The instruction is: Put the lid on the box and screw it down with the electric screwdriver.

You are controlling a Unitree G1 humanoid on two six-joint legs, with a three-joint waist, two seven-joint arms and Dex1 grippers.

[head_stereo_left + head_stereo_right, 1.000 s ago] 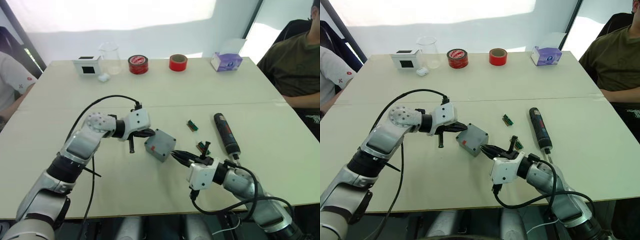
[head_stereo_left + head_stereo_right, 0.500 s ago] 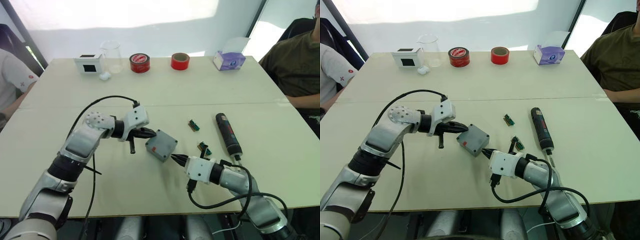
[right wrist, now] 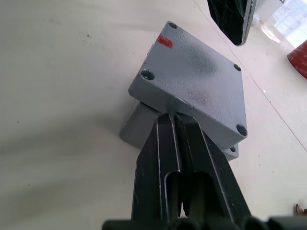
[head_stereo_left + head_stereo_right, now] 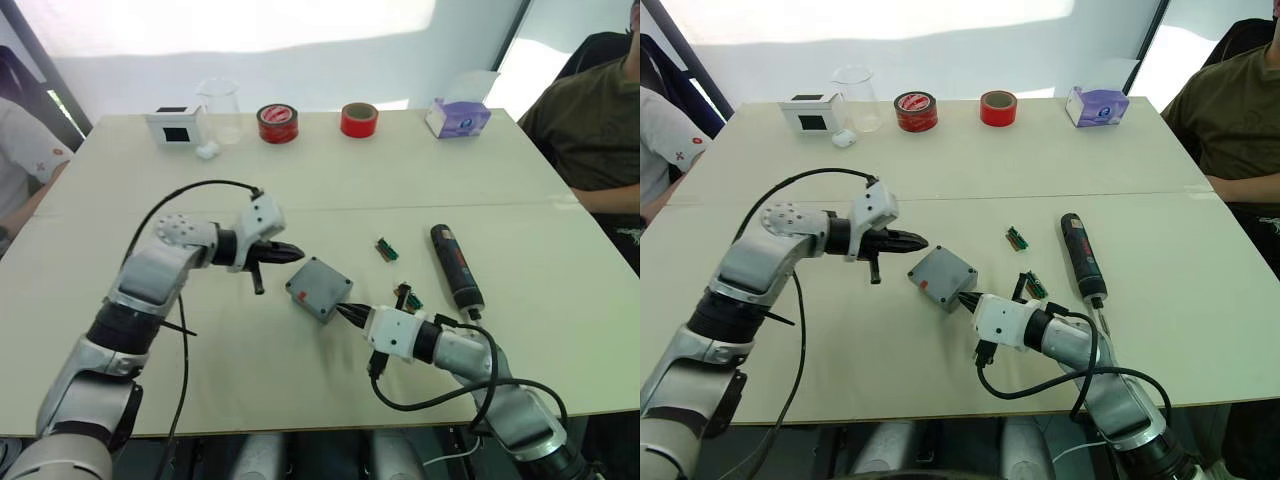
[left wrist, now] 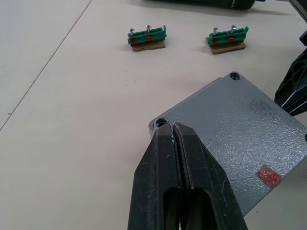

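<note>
The grey lid (image 4: 320,285), with corner holes and a small red mark on top, lies slightly skewed on the grey box (image 3: 136,123) at the table's middle. My left gripper (image 4: 296,251) is shut and empty, its tip just off the lid's far-left corner (image 5: 160,123). From the near side my right gripper (image 4: 345,312) is shut too, and its tip touches the lid's edge (image 3: 165,103). The black electric screwdriver (image 4: 455,268) lies flat on the table to the right of the box, with neither gripper on it.
Two small green terminal blocks (image 4: 386,250) (image 4: 407,297) lie between box and screwdriver. Along the far edge stand a white screen box (image 4: 174,126), a glass beaker (image 4: 218,108), two red tape rolls (image 4: 277,123) (image 4: 358,119) and a tissue box (image 4: 458,117). People sit at both sides.
My left gripper has risen a little. My right gripper has come down a little, its tip at the lid's near edge.
</note>
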